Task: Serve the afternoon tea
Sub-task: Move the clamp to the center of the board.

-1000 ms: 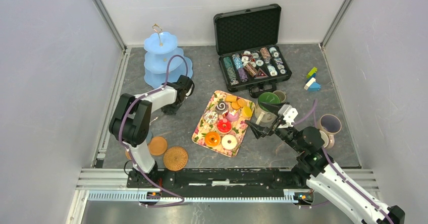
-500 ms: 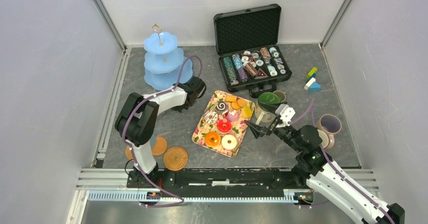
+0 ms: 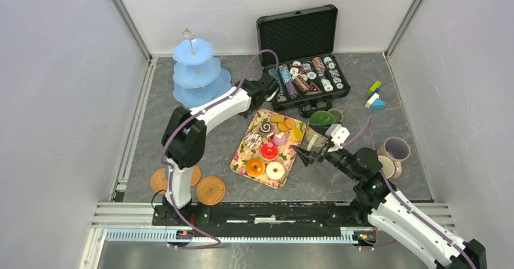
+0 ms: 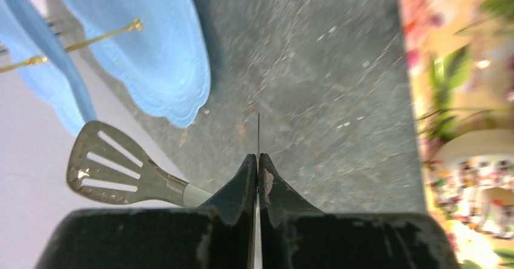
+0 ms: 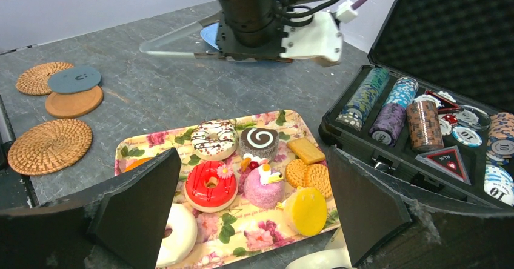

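Right gripper (image 5: pixel 253 154) hovers wide open at the edge of the tray (image 5: pixel 242 229), left gripper (image 4: pixel 257 160) pinched shut beyond it. Looks like treat-picking time: keep the right gripper open and still.

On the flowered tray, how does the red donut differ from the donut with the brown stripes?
The red donut has glossy red icing and a small pink flower; the striped donut has white icing with dark brown lines. The red donut lies beside the pink cake, the striped donut beside the swirl cake. Both are rings lying flat on the tray.
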{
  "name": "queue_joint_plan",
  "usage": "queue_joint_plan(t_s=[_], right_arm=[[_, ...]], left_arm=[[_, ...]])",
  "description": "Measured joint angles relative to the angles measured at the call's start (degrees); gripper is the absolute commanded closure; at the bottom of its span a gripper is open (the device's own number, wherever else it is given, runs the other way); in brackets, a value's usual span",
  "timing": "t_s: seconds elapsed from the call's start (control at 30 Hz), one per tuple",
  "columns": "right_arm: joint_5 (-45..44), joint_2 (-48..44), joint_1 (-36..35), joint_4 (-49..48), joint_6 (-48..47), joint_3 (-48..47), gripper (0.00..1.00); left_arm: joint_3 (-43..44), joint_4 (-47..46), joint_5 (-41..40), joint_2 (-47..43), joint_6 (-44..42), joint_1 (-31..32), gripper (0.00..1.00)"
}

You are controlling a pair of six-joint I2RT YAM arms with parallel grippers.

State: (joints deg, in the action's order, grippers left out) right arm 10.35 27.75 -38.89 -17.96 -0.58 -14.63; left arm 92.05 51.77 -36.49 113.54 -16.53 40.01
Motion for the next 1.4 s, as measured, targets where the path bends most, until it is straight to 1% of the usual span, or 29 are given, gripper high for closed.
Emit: queue_joint_plan(t_s=[0.13, 0.3, 0.37, 0.4, 0.57, 0.73, 0.8, 0.83, 0.87, 0.9, 0.97, 1.07, 1.1, 1.17, 1.23, 1.33, 1.4], right_arm=[[0.0, 0.7, 0.0, 0.0, -0.3, 0.0, 0.02], [-0.1, 1.8, 0.0, 0.0, -0.7, 0.0, 0.02], [-0.1, 2.1, 0.0, 0.0, -0.8, 0.0, 0.02], [-0.1, 2.3, 0.0, 0.0, -0.8, 0.0, 0.02], [-0.1, 3.5, 0.0, 0.0, -0.9, 0.0, 0.02], [-0.2, 4.7, 0.0, 0.0, -1.0, 0.0, 0.02], [-0.2, 5.4, 0.0, 0.0, -1.0, 0.0, 0.02], [-0.1, 5.7, 0.0, 0.0, -1.0, 0.0, 0.02], [-0.1, 5.9, 0.0, 0.0, -1.0, 0.0, 0.02], [-0.1, 6.2, 0.0, 0.0, -1.0, 0.0, 0.02], [-0.1, 6.8, 0.0, 0.0, -1.0, 0.0, 0.02], [0.1, 7.3, 0.0, 0.0, -1.0, 0.0, 0.02], [0.1, 7.3, 0.0, 0.0, -1.0, 0.0, 0.02], [0.2, 7.5, 0.0, 0.0, -1.0, 0.0, 0.02], [0.2, 7.5, 0.0, 0.0, -1.0, 0.0, 0.02], [0.5, 7.6, 0.0, 0.0, -1.0, 0.0, 0.02], [0.8, 7.6, 0.0, 0.0, -1.0, 0.0, 0.02]], left_arm=[[8.8, 3.6, 6.3, 5.1, 3.7, 0.3, 0.96], [17.4, 6.2, 12.9, 11.1, 7.2, 0.3, 0.96], [19.5, 6.9, 14.9, 12.7, 8.1, 0.3, 0.94], [20.4, 7.1, 15.6, 13.5, 8.5, 0.2, 0.91], [23.3, 7.8, 18.1, 16.3, 9.9, -0.1, 0.67], [24.5, 8.1, 18.7, 17.2, 10.4, -1.3, 0.52], [25.3, 8.0, 18.5, 17.2, 10.5, -1.7, 0.35], [25.4, 7.7, 18.3, 17.0, 10.6, -1.8, 0.23], [24.8, 7.3, 18.2, 16.3, 11.0, -2.1, 0.02], [23.8, 6.8, 18.0, 15.5, 11.2, -2.2, 0.00], [18.0, 3.8, 18.3, 11.2, 12.0, -2.4, 0.00], [4.2, -0.3, 19.2, 0.1, 12.1, -2.4, 0.00], [-1.1, -2.1, 19.8, -4.9, 12.1, -2.5, 0.00], [-7.2, -4.3, 21.1, -11.2, 12.1, -3.2, 0.00], [-13.2, -7.1, 24.1, -17.5, 12.1, -4.7, 0.00], [-19.8, -11.2, 28.8, -22.3, 12.1, -8.2, 0.00], [-22.6, -13.0, 31.5, -22.7, 12.1, -10.3, 0.00]])
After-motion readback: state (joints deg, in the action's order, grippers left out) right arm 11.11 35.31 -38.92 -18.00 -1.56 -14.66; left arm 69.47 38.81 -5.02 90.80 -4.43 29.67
